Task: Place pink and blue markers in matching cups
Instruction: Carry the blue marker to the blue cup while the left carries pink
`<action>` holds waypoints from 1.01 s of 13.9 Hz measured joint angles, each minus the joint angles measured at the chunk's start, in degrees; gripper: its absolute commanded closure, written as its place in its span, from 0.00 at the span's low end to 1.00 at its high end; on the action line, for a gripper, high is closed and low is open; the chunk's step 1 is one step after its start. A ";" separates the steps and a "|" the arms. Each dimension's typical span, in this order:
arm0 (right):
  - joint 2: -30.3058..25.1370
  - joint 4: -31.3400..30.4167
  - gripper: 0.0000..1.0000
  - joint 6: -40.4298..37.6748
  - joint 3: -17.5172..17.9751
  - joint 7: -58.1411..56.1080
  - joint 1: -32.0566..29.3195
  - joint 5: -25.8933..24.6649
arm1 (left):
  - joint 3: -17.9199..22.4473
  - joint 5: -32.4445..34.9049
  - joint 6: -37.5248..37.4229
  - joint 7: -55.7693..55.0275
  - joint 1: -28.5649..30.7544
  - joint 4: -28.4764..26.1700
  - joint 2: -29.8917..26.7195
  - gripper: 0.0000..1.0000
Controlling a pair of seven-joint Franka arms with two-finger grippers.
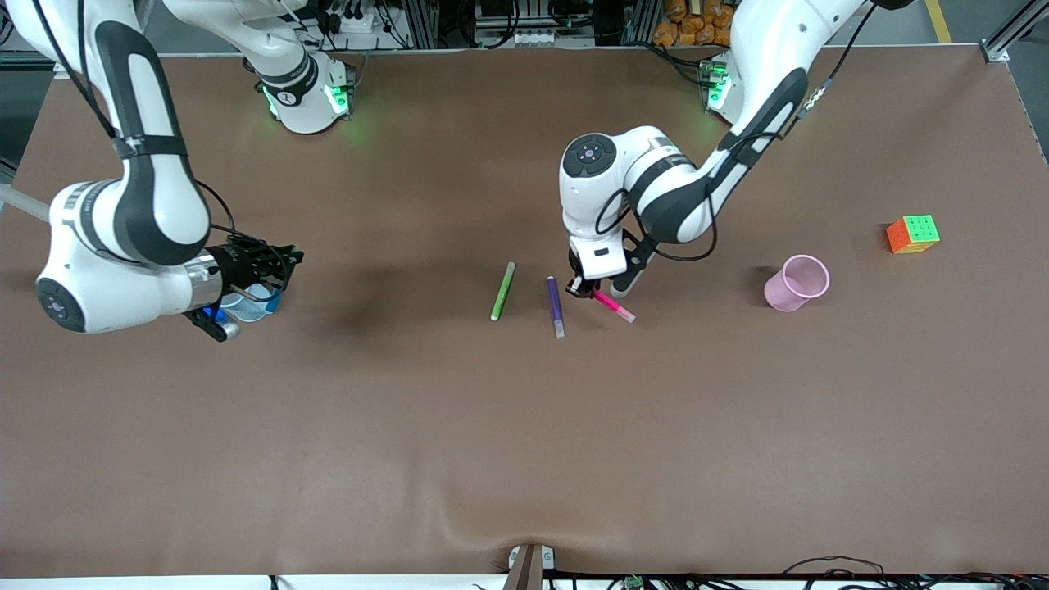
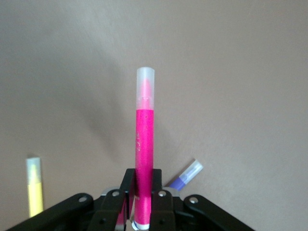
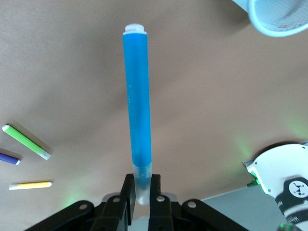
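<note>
My left gripper (image 1: 584, 287) is shut on the pink marker (image 1: 615, 307), holding it low over the table beside the purple marker. In the left wrist view the pink marker (image 2: 144, 144) stands out from between the closed fingers (image 2: 143, 182). The pale pink cup (image 1: 795, 283) stands on the table toward the left arm's end, apart from the gripper. My right gripper (image 1: 216, 321) is shut on the blue marker (image 1: 213, 313), right beside the pale blue cup (image 1: 247, 305). In the right wrist view the gripper (image 3: 141, 185) holds the blue marker (image 3: 137, 96) by its pale end, with the blue cup (image 3: 279, 17) off past its tip.
A lime-green marker (image 1: 502, 291) and a purple marker (image 1: 556, 306) lie mid-table, next to the left gripper. A yellow marker (image 2: 33, 185) lies near them in the left wrist view. A colour cube (image 1: 912, 233) sits toward the left arm's end.
</note>
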 measured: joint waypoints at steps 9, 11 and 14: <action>0.27 -1.96 1.00 -8.12 -11.06 -10.32 -0.40 2.48 | -0.01 -24.34 -13.02 29.63 13.05 4.42 -10.50 1.00; 0.72 -3.32 1.00 -8.16 -12.83 -13.21 -0.77 3.15 | -0.01 -27.81 -16.94 35.61 15.62 4.39 -12.43 1.00; 3.14 -4.56 1.00 -8.15 -14.92 -19.03 -1.54 4.88 | -0.03 -29.99 -22.09 41.97 18.99 4.37 -14.26 1.00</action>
